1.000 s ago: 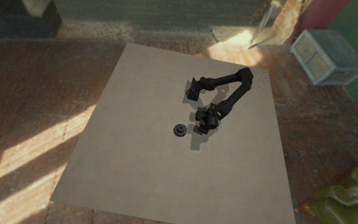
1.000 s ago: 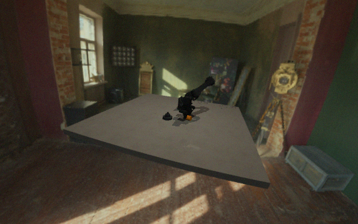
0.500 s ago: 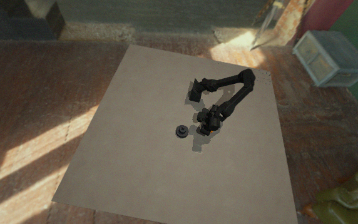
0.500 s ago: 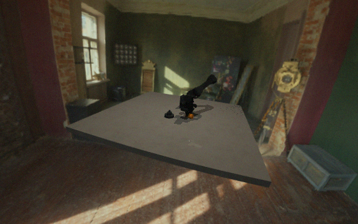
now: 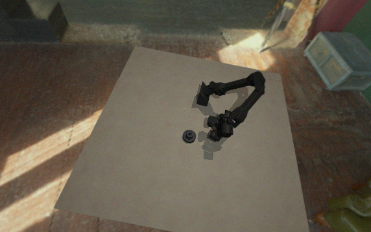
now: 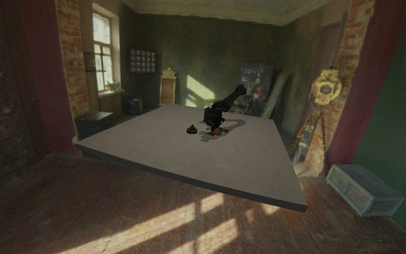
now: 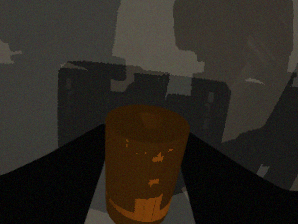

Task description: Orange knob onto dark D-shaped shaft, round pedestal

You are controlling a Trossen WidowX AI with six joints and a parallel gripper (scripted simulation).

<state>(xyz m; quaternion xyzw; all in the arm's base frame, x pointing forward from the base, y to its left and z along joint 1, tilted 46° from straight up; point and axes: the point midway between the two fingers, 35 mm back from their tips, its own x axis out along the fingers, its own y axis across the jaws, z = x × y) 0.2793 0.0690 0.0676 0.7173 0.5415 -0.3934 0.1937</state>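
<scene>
Gripper (image 5: 214,129) (image 6: 215,130) (image 7: 144,135), one: closed on the orange knob (image 5: 215,129) (image 6: 216,131) (image 7: 145,167), a finger at either side. Round pedestal (image 5: 189,140) (image 6: 191,131), one: near, left of both in top and exterior views; the coming carry probably runs that way.

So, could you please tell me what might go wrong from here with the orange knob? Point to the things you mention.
The gripper (image 5: 215,130) (image 6: 215,130) (image 7: 144,135) grips the orange knob (image 6: 216,131) (image 7: 145,167) by its sides, so it might twist or slip when pushed down. The pedestal (image 5: 189,136) (image 6: 191,130) stands off to one side, and no view shows its shaft's flat side, so the knob could jam there, turned wrong.
</scene>
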